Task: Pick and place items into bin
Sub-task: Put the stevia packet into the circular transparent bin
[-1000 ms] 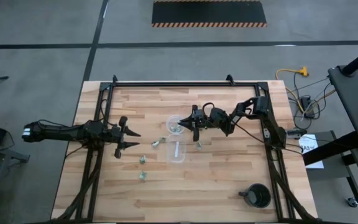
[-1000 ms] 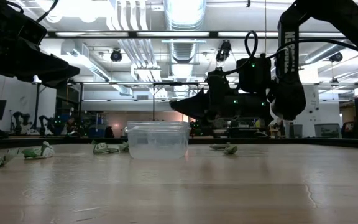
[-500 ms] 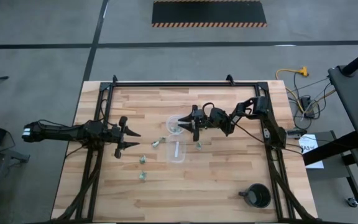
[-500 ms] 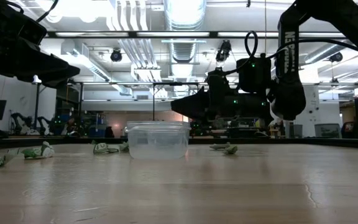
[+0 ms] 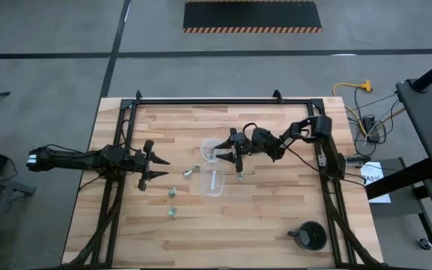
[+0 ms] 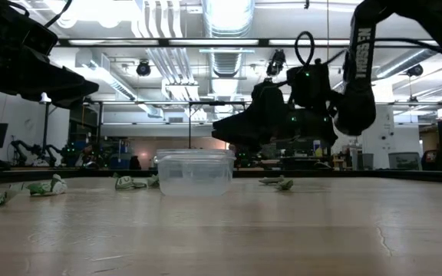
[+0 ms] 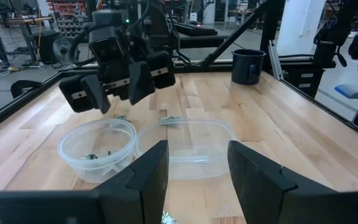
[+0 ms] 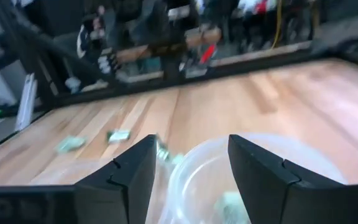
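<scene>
The round clear bin [image 5: 211, 150] stands mid-table and holds a few pale green bits [image 7: 92, 155]. More green-and-whitish bits lie on the wood: one [image 5: 188, 172] left of the clear rectangular container [image 5: 212, 181], two [image 5: 172, 193] [image 5: 171, 211] nearer the front, and one [image 5: 240, 176] to its right. My right gripper [image 5: 226, 154] hangs open and empty just above the bin's right rim, which shows in the right wrist view [image 8: 253, 168]. My left gripper [image 5: 153, 166] is open and empty, left of the bits.
A white strip lies inside the rectangular container [image 7: 185, 149], which touches the bin's near side. A black cup with a handle [image 5: 310, 236] stands at the front right. A black frame rail [image 5: 216, 101] runs along the far edge. Bare wood lies along the near edge.
My right gripper has opened over the bin's rim. The left arm and the bits have stayed still.
</scene>
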Controlling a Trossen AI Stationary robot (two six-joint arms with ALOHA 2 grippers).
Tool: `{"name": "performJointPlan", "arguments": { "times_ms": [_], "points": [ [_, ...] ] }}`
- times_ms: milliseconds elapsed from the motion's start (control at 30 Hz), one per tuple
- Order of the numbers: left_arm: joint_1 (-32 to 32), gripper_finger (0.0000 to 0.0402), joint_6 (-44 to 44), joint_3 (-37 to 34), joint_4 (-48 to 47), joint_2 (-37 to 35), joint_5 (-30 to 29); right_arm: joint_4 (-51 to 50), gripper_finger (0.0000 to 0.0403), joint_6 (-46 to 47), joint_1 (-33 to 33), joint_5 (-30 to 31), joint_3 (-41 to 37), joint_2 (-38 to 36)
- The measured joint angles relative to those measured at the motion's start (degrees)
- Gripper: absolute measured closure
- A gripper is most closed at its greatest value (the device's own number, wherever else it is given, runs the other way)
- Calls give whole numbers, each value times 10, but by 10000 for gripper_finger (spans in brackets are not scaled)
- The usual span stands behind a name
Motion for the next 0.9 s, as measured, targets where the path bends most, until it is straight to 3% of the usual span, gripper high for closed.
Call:
{"name": "performJointPlan", "arguments": {
  "times_ms": [267,467,667,900],
  "points": [
    [0,253,0,0,0,0,0,-363,225,-119,-1,-23,0,-164],
    [0,253,0,0,0,0,0,-589,232,-137,-1,-12,0,-288],
    [0,253,0,0,0,0,0,-692,234,-123,3,-12,0,-352],
    [0,253,0,0,0,0,0,-738,237,-123,11,-11,0,-369]
  ]
}}
